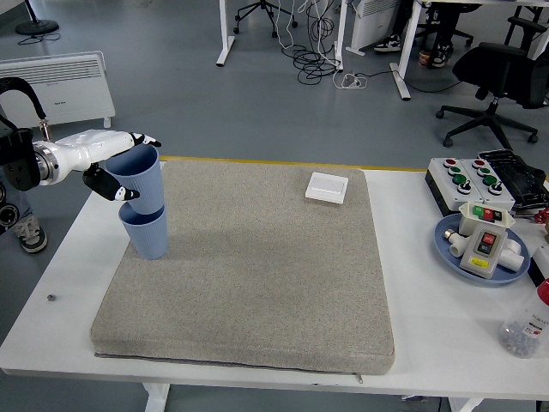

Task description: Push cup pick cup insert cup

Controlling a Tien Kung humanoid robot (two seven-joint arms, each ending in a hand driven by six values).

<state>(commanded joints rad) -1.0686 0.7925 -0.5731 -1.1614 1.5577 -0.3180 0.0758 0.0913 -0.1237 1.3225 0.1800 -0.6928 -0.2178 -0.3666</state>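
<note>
A blue cup [147,233] stands upright on the grey mat [257,266] near its left edge. A second blue cup [139,178] is held upright right above it, its bottom just entering or touching the lower cup's mouth. My left hand [118,168], white with black fingertips, comes in from the left edge and is shut on this upper cup, thumb in front and fingers over the rim. The right arm is out of view.
A small white square box [328,186] lies at the mat's far edge. At the right stand a button box [480,180], a blue plate [453,257] with devices, and a clear bottle [528,323]. A tiny dark screw [51,298] lies on the table at left.
</note>
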